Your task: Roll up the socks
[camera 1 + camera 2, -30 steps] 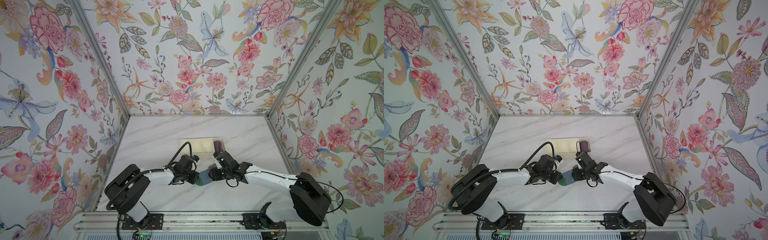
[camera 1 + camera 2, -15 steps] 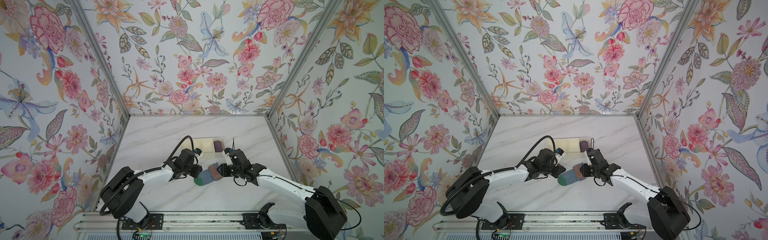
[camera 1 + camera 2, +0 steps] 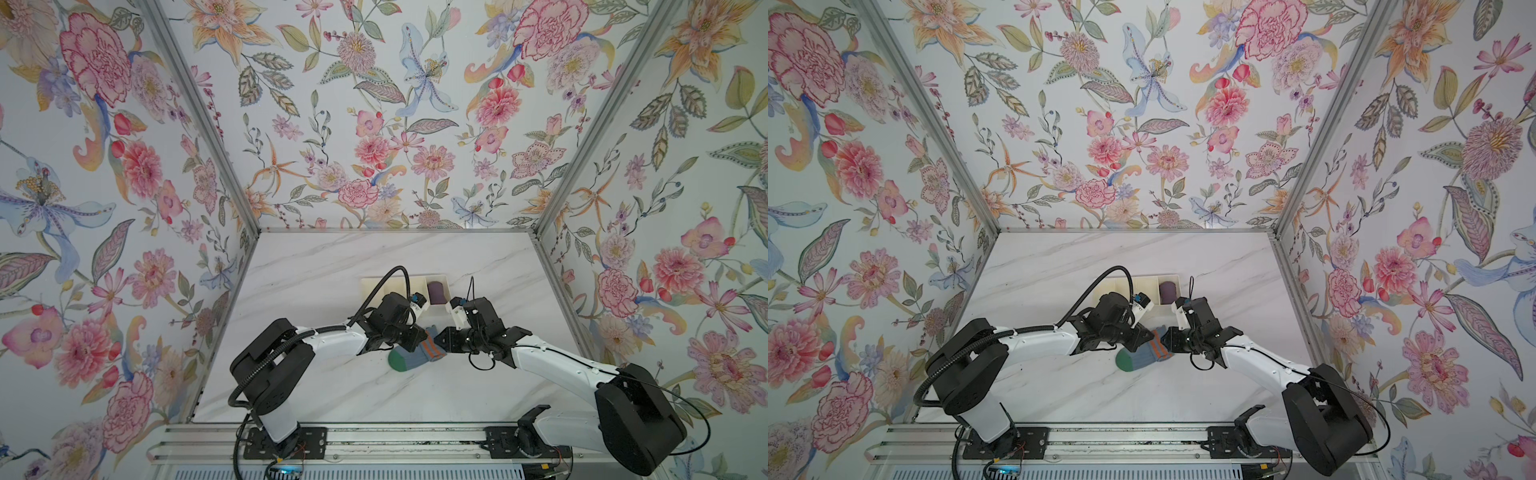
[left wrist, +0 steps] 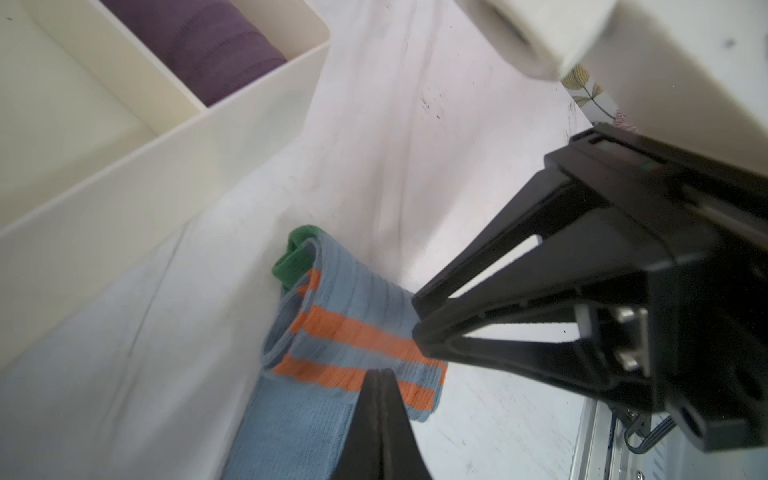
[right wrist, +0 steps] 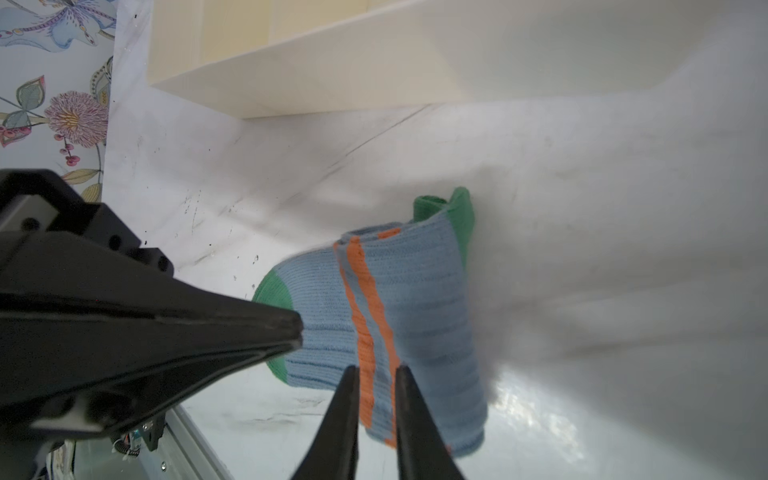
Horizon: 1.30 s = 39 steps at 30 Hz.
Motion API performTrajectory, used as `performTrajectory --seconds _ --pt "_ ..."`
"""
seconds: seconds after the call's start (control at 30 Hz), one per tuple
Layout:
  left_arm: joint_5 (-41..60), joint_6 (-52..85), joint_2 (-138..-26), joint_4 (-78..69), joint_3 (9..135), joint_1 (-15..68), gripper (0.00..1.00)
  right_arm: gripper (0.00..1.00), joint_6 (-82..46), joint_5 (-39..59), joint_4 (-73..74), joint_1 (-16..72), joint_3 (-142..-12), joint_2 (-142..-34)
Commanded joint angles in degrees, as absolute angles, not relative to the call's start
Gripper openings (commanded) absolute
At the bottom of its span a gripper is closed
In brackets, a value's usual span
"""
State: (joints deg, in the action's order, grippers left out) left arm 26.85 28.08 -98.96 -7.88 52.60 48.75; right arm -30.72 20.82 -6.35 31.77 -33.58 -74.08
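I am rolling the socks (image 3: pixel 415 353), lying on the table below the end effectors: left end effector (image 4: pixel 380 374) shut and empty, right end effector (image 5: pixel 377 370) nearly closed above the striped fold. Next: another tight turn.

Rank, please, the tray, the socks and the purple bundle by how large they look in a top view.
1. tray, largest though partly covered
2. socks
3. purple bundle, clearly smallest
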Motion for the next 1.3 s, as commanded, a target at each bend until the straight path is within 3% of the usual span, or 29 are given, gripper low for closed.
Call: performTrajectory --seconds 0.0,1.07,1.27 --pt "28.4 28.5 -100.6 -9.4 54.3 49.1 0.0 0.19 -31.3 23.3 -4.7 31.3 -32.3 -75.0" --pt "25.7 26.1 -110.3 -8.8 54.6 48.6 0.0 0.18 -30.6 26.3 -3.3 29.8 -30.1 -81.5" --pt "27.2 25.7 -110.2 -10.4 53.8 48.6 0.0 0.24 -30.5 29.0 -2.9 29.2 -30.8 -76.9"
